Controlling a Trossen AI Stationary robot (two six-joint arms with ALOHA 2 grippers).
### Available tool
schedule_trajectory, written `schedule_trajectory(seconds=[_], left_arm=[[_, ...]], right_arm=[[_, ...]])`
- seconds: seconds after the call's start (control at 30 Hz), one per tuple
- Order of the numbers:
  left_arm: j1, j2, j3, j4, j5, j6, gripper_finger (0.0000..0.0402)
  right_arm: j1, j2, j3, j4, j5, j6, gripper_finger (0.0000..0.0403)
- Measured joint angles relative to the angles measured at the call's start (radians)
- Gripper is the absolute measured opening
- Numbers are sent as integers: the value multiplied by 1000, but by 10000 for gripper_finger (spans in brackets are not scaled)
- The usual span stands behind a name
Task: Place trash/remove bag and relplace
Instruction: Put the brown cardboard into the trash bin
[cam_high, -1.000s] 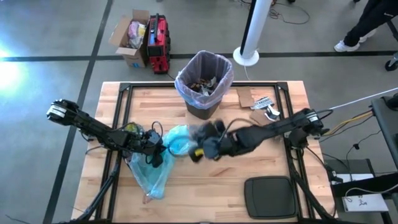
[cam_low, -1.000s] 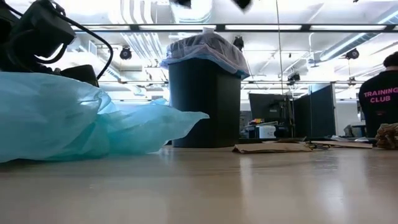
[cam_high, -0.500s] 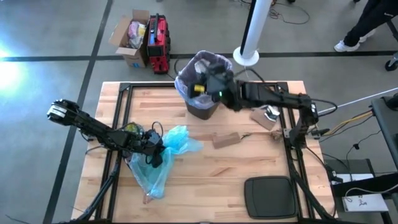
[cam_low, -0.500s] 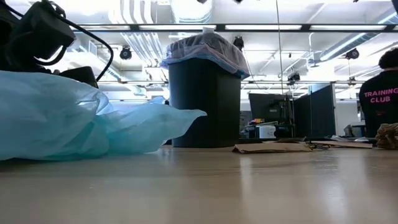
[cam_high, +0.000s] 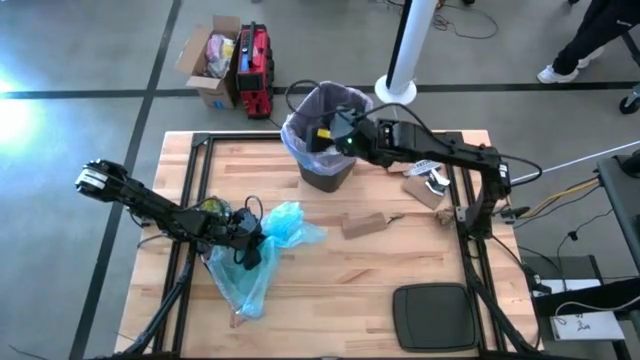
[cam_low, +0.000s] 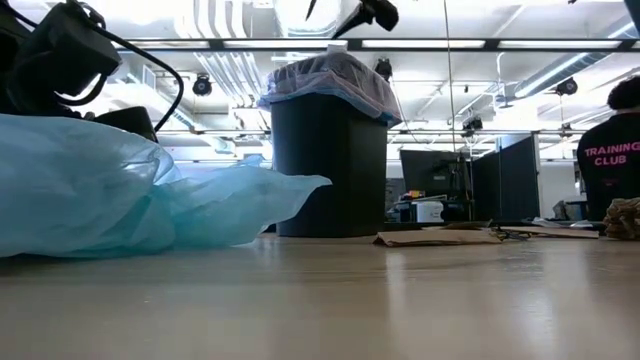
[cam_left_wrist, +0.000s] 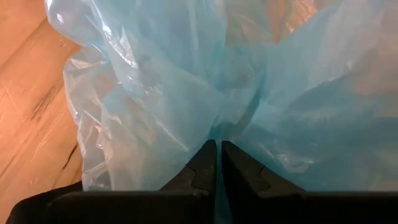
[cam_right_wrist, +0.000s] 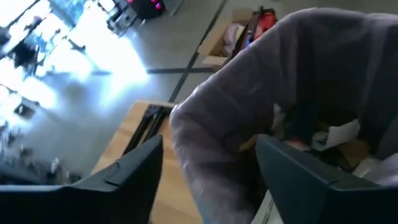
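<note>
Seen from above: wooden tabletop (cam_high: 330, 270) with a dark bin (cam_high: 326, 172) at its far edge, lined with the pale pink-lavender bag (cam_high: 300, 132), mouth folded over the rim to keep it open for dropping. Inside, trash (cam_high: 322, 138) already heaped: brown and white scraps.

Right hand (cam_high: 327, 135) reaching over the bin's mouth, fingers (cam_right_wrist: 134, 180) spread apart and empty in the wrist view, poised directly above the liner, probably so anything let go lands inside.

More trash on the tabletop: a brown cardboard piece (cam_high: 362, 224) mid-table, further scraps (cam_high: 420, 170) beside the bin.

Left hand (cam_high: 243, 236) low near the left side, fingers (cam_left_wrist: 202, 168) pinched tight on a light blue plastic bag (cam_high: 262, 260), gathered at the neck, seemingly kept ready as the replacement liner.
</note>
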Motion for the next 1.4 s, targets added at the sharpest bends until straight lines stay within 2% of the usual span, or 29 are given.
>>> schedule_trajectory(seconds=[0.13, 0.4, 0.6, 0.7, 0.8, 0.87, 1.1, 1.3, 1.4], left_arm=[[0, 0, 0, -2, 0, -2, 10], [0, 3, 0, -2, 0, -3, 10], [0, 3, 0, -1, 0, -4, 10], [1, 3, 0, -1, -20, -12, 10], [1, 3, 0, 0, -26, -22, 10], [1, 3, 0, 1, -26, -33, 10], [1, 3, 0, -8, -19, -29, 10], [1, 3, 0, -18, -18, 20, 10], [0, 3, 0, -27, -18, 41, 10]], right_arm=[[71, 0, 0, -20, -5, -99, 284], [212, -7, 0, -247, -52, -70, 310], [317, -8, -11, -565, -82, -140, 303], [339, -6, -66, -657, -169, -176, 291], [339, -3, -141, -648, -275, -238, 281], [335, -3, -197, -616, -307, -298, 280], [285, -3, -452, -396, -430, -542, 304], [203, -3, -635, -239, -556, -727, 322], [148, -3, -709, -153, -586, -808, 321]])
